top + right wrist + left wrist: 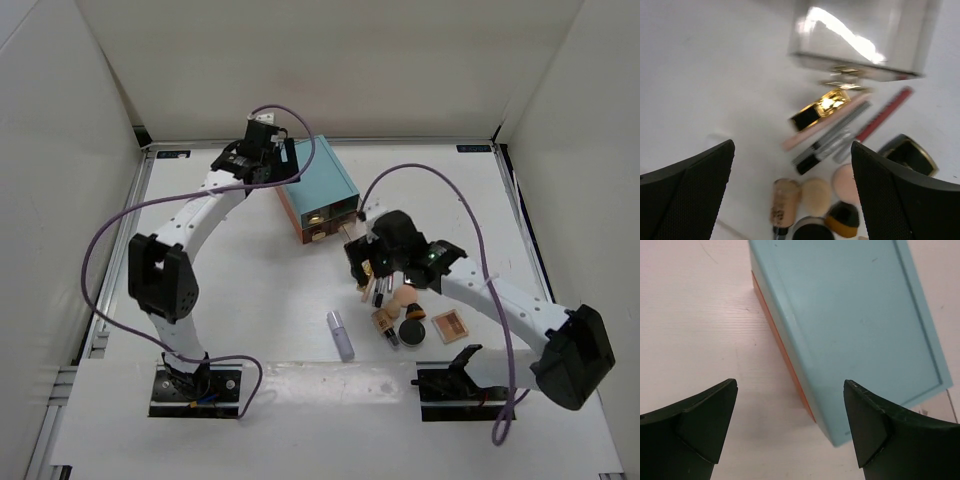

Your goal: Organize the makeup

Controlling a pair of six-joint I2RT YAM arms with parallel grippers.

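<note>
The makeup lies in a cluster right of centre. In the right wrist view I see a gold lipstick tube [820,109], slim black sticks [830,142], a red pencil [885,114], peach sponges [815,196] and a round black compact [812,232]. In the top view a silver-lilac tube [340,335] lies apart to the left, with the compact [413,331] and the tan-pink palette [450,325] nearby. My right gripper [372,272] hovers open and empty over the cluster [792,145]. My left gripper [275,150] is open and empty at the teal box's far left corner [790,382].
The teal drawer box [320,185] stands at the back centre, its orange side [782,347] and gold handles [845,72] showing. White walls enclose the table. A dark gold-rimmed case [907,155] lies at the right of the cluster.
</note>
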